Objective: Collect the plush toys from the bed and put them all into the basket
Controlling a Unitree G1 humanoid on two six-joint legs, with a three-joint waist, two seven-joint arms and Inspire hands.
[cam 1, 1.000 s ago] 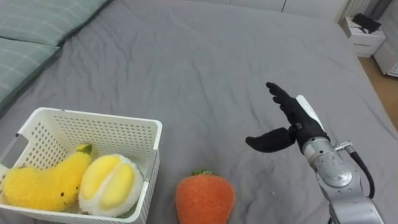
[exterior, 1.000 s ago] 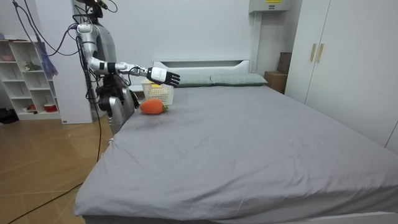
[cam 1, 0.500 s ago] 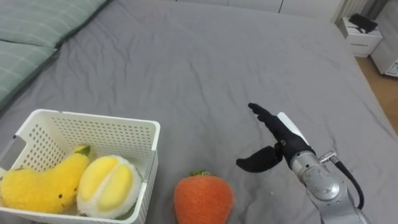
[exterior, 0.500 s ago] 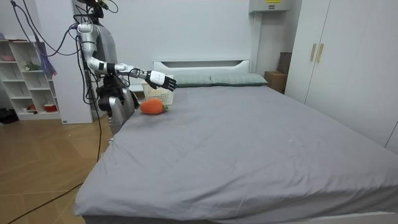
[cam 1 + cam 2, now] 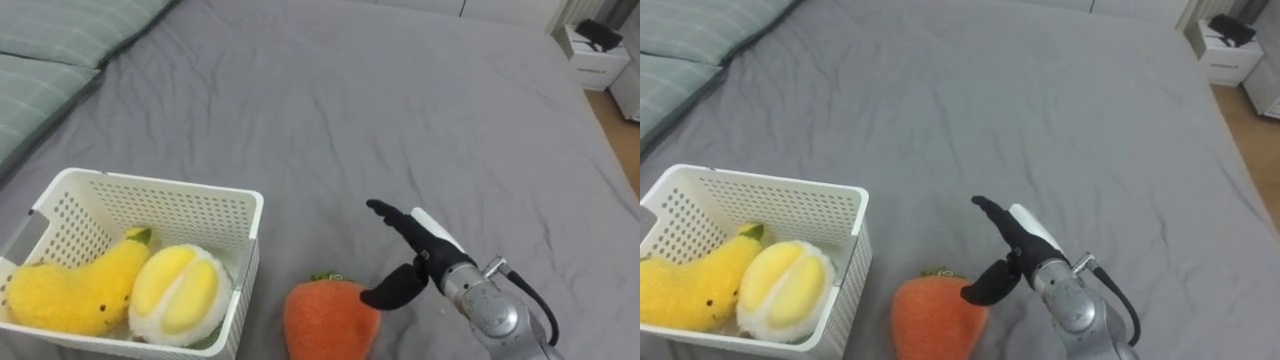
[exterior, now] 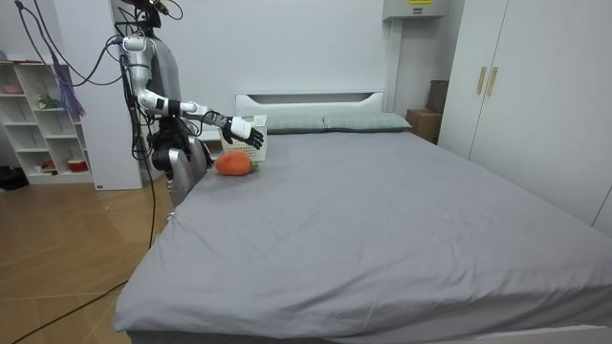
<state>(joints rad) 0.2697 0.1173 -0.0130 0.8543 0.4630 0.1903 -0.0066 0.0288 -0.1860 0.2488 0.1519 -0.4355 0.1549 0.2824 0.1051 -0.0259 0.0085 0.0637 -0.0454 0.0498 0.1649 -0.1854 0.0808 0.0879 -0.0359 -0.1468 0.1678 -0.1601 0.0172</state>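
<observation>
**Beside the orange toy, your right hand hangs open**

At the bed's near edge your right hand [image 5: 428, 258] is held over the sheet with its fingers [image 5: 392, 217] straight and the thumb [image 5: 388, 294] dropped low, holding nothing. The thumb tip sits just beside the right flank of the round orange plush toy with a green tuft [image 5: 328, 318]; you cannot tell from the eye views whether it touches. That toy lies on the grey bedsheet [image 5: 350, 120], outside the basket and just to the right of its wall.

Left of the toy stands the white perforated plastic basket [image 5: 160, 186]. Two toys lie inside it side by side: a yellow-and-white rounded plush fruit [image 5: 178, 293] against the right wall, and a long yellow plush toy with a green tip [image 5: 75, 295] to its left.

Further out, pale green striped pillows [image 5: 50, 60] lie at the upper left, and a white bedside cabinet [image 5: 597, 55] stands past the far corner.

In the room view you stand at the side of the bed near its head, right arm stretched over the bed, with a white shelf unit [image 6: 38, 124] behind you.
</observation>
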